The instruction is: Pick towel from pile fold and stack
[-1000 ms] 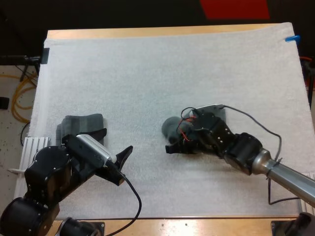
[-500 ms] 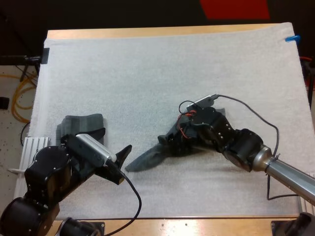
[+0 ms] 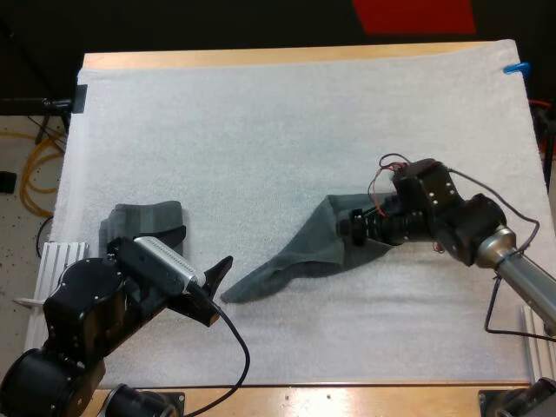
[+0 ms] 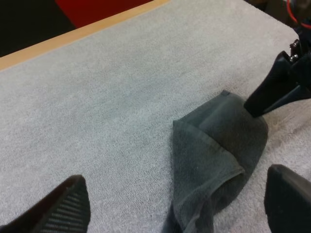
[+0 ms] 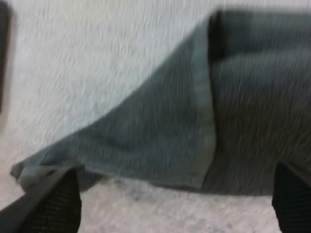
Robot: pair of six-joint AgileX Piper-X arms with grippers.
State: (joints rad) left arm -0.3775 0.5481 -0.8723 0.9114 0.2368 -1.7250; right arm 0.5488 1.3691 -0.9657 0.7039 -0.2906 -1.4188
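A dark grey-green towel (image 3: 304, 256) lies stretched across the middle of the mat, loosely doubled over, with one tip pointing at my left gripper. My right gripper (image 3: 349, 229) hovers at the towel's right end. In the right wrist view its fingers (image 5: 58, 204) stand wide apart over the towel (image 5: 160, 141), holding nothing. My left gripper (image 3: 201, 254) waits open at the mat's near left, just short of the towel's tip. From the left wrist, the towel (image 4: 214, 150) lies ahead, with the other arm's finger at its far edge. A folded towel stack (image 3: 143, 217) sits behind my left arm.
The white mat (image 3: 261, 130) stretches bare towards the far side and the right. A white slatted rack (image 3: 61, 256) stands at the table's left edge beside my left arm.
The towel, bunched under my right gripper a second ago, was swept out to the left. The right gripper then opened, let it go and drew back to the right. My left arm stayed still.
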